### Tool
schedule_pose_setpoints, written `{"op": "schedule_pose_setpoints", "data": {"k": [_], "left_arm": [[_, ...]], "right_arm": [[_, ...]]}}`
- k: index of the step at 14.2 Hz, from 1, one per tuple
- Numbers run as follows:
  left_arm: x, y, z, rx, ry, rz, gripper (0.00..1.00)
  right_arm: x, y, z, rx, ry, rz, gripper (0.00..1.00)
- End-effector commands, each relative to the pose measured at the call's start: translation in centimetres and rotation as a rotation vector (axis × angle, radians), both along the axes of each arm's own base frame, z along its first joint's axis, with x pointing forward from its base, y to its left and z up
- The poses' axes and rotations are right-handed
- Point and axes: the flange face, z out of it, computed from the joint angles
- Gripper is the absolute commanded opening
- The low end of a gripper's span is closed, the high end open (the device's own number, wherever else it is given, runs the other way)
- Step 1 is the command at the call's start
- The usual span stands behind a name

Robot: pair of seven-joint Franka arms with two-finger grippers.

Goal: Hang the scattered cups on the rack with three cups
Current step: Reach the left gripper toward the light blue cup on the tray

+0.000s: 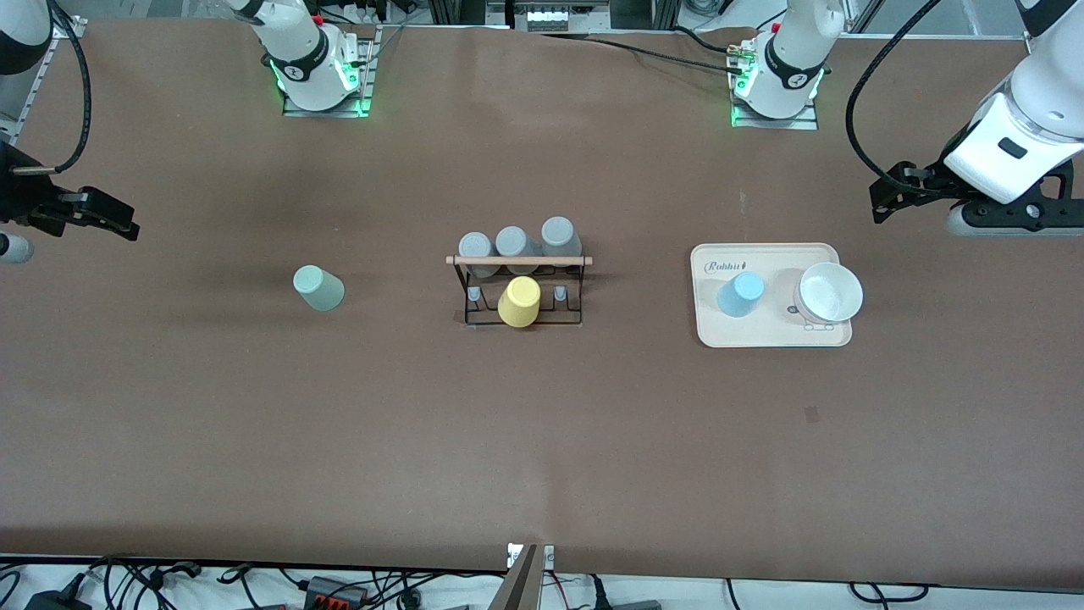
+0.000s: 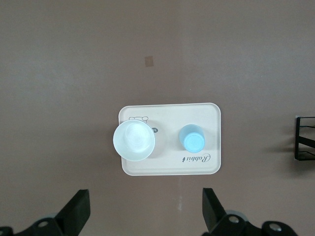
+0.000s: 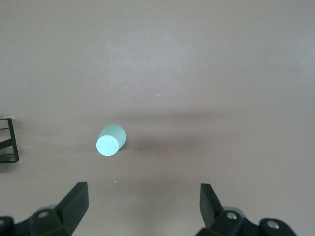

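The sage-green cup [image 1: 318, 288] stands upside down on the table toward the right arm's end; it also shows in the right wrist view [image 3: 111, 140]. The light blue cup [image 1: 741, 294] stands upside down on a cream tray [image 1: 779, 335], also in the left wrist view [image 2: 193, 140]. The black rack [image 1: 521, 261] with a wooden rod stands mid-table and carries three grey cups [image 1: 515, 246] and a yellow cup [image 1: 519, 302]. My right gripper [image 1: 110, 216] [image 3: 143, 196] is open and empty, high over the table's right-arm end. My left gripper [image 1: 889, 193] [image 2: 145, 206] is open and empty, high beside the tray.
A white bowl [image 1: 828, 293] sits on the tray [image 2: 167, 115] beside the blue cup, also in the left wrist view [image 2: 134, 140]. Two bare pegs [image 1: 560, 292] flank the yellow cup. A rack corner shows in both wrist views [image 2: 305, 145] [image 3: 9, 142].
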Motion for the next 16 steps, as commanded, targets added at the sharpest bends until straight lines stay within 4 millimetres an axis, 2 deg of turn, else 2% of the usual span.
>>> {"op": "schedule_pose_setpoints", "data": {"k": [1, 8, 12, 14, 16], "left_arm": [[-0.2, 0.3, 0.7, -0.015, 0.006, -0.007, 1.0], [-0.6, 0.7, 0.3, -0.008, 0.045, 0.003, 1.0], [-0.7, 0.6, 0.2, -0.007, 0.055, 0.014, 1.0], [-0.3, 0.0, -0.7, -0.007, 0.073, -0.007, 1.0], [0.4, -0.7, -2.8, -0.004, 0.117, -0.024, 1.0]], "right_arm": [[0.1, -0.1, 0.6, 0.019, -0.003, -0.018, 1.0], [0.3, 0.1, 0.1, 0.021, 0.005, 0.005, 1.0], [0.7, 0.1, -2.5, 0.023, 0.091, -0.006, 1.0], [0.6, 0.2, -2.9, 0.023, 0.105, 0.01, 1.0], [0.1, 0.5, -4.2, 0.009, 0.182, 0.009, 1.0]]}}
